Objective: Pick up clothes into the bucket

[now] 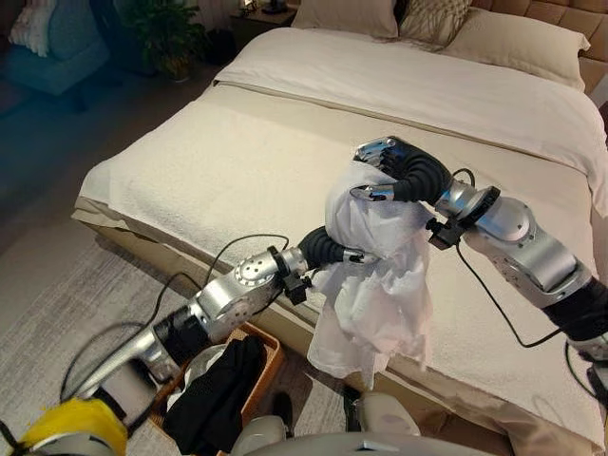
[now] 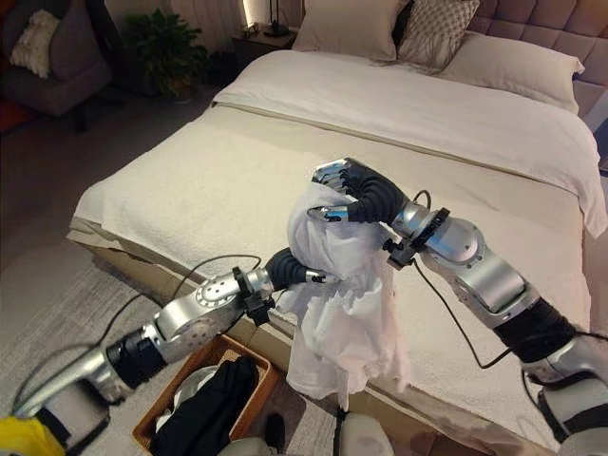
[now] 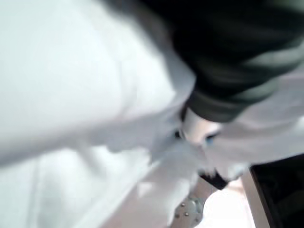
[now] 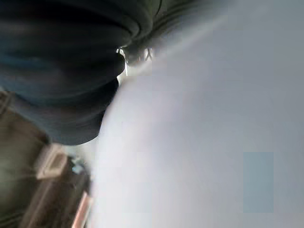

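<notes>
**White garment lifted off the bed, basket below and toward the left arm**

Both hands are up at the near edge of the wide bed with its cream textured cover (image 1: 237, 161), carrying a crumpled white cloth garment (image 2: 344, 313) between them. The right hand (image 2: 334, 180) sits on top of the bundle, its dark ribbed cover arched over the cloth and its fingers curled down into the upper folds, so it grips the garment from above. The left hand (image 2: 306, 273) is pushed into the cloth from the side, lower than the right; its fingers are buried in the folds and I cannot tell whether they are closed.

The garment hangs from the right hand with its long axis roughly vertical, its loose end dropping past the bed's edge.

The woven brown basket (image 2: 249, 356), which already holds a black garment (image 2: 211, 408), stands on the floor beneath the left forearm, below the bundle and off to the left hand's side. The coming move probably means carrying the bundle down and leftward until its hanging end is over the basket's opening.
</notes>
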Available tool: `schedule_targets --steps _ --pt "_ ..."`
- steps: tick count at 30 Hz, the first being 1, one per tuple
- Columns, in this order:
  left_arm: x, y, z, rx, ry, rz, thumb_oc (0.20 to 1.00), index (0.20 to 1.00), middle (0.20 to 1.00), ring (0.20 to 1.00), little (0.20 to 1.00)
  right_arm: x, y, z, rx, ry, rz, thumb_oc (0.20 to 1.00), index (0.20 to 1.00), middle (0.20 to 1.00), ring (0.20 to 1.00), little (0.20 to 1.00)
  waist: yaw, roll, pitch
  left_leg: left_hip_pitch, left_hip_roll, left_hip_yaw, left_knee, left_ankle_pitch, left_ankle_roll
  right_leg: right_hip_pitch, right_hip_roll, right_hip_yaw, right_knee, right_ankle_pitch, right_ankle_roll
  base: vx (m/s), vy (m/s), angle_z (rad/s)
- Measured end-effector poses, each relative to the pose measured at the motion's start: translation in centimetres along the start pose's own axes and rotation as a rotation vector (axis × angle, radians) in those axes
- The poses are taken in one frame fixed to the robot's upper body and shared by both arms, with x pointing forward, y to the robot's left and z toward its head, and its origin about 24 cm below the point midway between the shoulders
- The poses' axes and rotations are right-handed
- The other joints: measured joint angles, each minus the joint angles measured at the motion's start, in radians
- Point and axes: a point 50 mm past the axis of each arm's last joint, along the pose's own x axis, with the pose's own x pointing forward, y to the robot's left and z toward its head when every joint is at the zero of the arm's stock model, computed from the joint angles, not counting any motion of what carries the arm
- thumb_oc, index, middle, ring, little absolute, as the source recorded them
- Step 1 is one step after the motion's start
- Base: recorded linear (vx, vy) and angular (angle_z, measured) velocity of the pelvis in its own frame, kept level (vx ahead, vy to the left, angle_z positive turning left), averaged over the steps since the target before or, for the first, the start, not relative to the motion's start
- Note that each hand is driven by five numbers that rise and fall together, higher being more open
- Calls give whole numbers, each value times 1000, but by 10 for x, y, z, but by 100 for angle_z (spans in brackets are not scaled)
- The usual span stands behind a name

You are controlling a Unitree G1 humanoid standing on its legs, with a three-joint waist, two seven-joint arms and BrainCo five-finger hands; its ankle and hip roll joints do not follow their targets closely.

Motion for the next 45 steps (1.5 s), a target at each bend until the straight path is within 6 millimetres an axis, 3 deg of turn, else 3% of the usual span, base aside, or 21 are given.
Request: schedule_targets --steps 3,4,6,7,10,12,14,15,16,21,23,25,29,31,33,35,38,39,45 --pt "-8 5 -6 -25 -13 55 200 200 200 200 200 -5 -10 5 -20 -29 -72 1000 1000 1000 1000 1000 6 1 -4 7 0 0 -6 0 0 3 0 -1 3 -6 2 55 -19 1" --pt "-15 9 -7 -15 -12 84 363 363 363 363 363 -10 -16 6 -22 -38 -124 1000 1000 1000 1000 1000 5 0 -15 9 1 -1 -9 0 0 4 0 -1 4 -8 2 0 0 0" --pt "-25 19 -3 18 0 110 558 558 558 558 558 -17 -23 6 -24 -43 -181 1000 1000 1000 1000 1000 7 0 -35 10 2 -1 -11 0 1 4 0 -1 3 -9 2 24 -4 0" --pt "-28 23 0 34 -1 118 567 567 567 567 567 -19 -25 6 -26 -49 -199 1000 1000 1000 1000 1000 6 1 -42 10 2 -1 -12 0 1 4 1 -1 3 -9 2 0 0 0" --pt "-42 36 21 159 -22 146 520 520 520 520 520 -30 -30 -6 6 -52 -300 1000 1000 1000 1000 1000 6 1 -60 13 4 0 -13 0 1 7 2 -1 1 -7 0 0 0 0" --pt "-53 44 40 231 -101 195 391 391 391 391 391 -46 -31 -24 81 -25 -420 1000 1000 1000 1000 1000 8 4 -68 14 4 0 -14 0 1 8 2 -2 0 -8 1 0 0 0" --pt "-64 50 48 245 -197 276 351 351 351 351 351 -66 -26 -50 162 48 -527 1000 1000 1000 1000 1000 16 5 -72 26 4 0 -20 0 1 21 3 -2 -7 -10 1 0 0 0" --pt "-66 51 49 255 -207 290 250 250 250 250 250 -72 -23 -56 176 73 -541 1000 1000 1000 1000 1000 22 6 -75 28 4 -1 -22 -1 1 21 3 -3 -6 -14 3 0 0 0" --pt "-69 52 50 265 -212 302 200 200 200 200 200 -77 -20 -61 192 93 -556 1000 1000 1000 1000 1000 25 7 -76 29 4 0 -24 -1 1 21 3 -3 -6 -14 3 0 0 0" --pt "-115 63 52 425 -259 528 228 228 228 228 228 -130 11 -114 361 284 -776 1000 1000 1000 1000 1000 37 9 -80 27 4 -2 -29 -1 1 20 2 -5 -9 -16 3 0 0 0" --pt "-131 66 50 464 -247 612 313 313 313 313 313 -151 20 -128 412 345 -856 1000 1000 1000 1000 1000 35 9 -80 28 3 -3 -30 0 1 22 2 -6 -13 -15 2 0 0 0" --pt "-137 67 50 487 -239 643 304 304 304 304 304 -162 21 -132 407 376 -881 1000 1000 1000 1000 1000 39 10 -79 27 2 -5 -31 0 1 22 1 -6 -13 -15 4 -10 34 2" --pt "-171 70 23 427 -203 815 297 297 297 297 297 -223 40 -152 398 555 -1100 1000 1000 1000 1000 1000 42 18 -76 25 -2 -10 -37 -1 2 20 -3 -7 -13 -22 12 -22 37 4" --pt "-186 73 5 422 -116 889 385 385 385 385 385 -251 53 -158 306 721 -1091 1000 1000 1000 1000 1000 37 28 -68 23 -3 -9 -39 -1 2 15 -5 -7 -12 -23 14 -44 43 0" --pt "-197 75 -7 414 -60 946 388 388 388 388 388 -263 56 -159 212 825 -1065 1000 1000 1000 1000 1000 35 35 -63 13 -4 -9 -39 -5 7 8 -6 -7 -11 -24 13 -19 18 0" --pt "-207 78 -20 436 16 985 423 423 423 423 423 -279 52 -161 5 985 -925 1000 1000 1000 1000 1000 33 41 -47 -9 -5 -6 -30 -4 7 -21 -7 -6 1 -24 14 -38 26 -4" --pt "-215 83 -41 461 143 1017 341 341 341 341 341 -292 53 -168 -150 1127 -775 1000 1000 1000 1000 1000 30 36 -31 -28 -4 -5 -12 -4 7 -34 -5 -6 8 -24 13 -76 34 -2" --pt "-218 84 -51 486 212 1030 206 206 206 206 206 -294 59 -173 -184 1172 -718 1000 1000 1000 1000 1000 31 31 -14 -45 -3 -6 -2 -4 7 -51 -5 -6 15 -25 11 -100 43 1" --pt "-224 88 -68 570 359 1071 200 200 200 200 200 -283 84 -192 -238 1249 -465 1000 1000 1000 1000 1000 32 25 65 -115 -5 -5 34 -4 6 -126 -9 -1 60 -29 6 -66 31 -1"
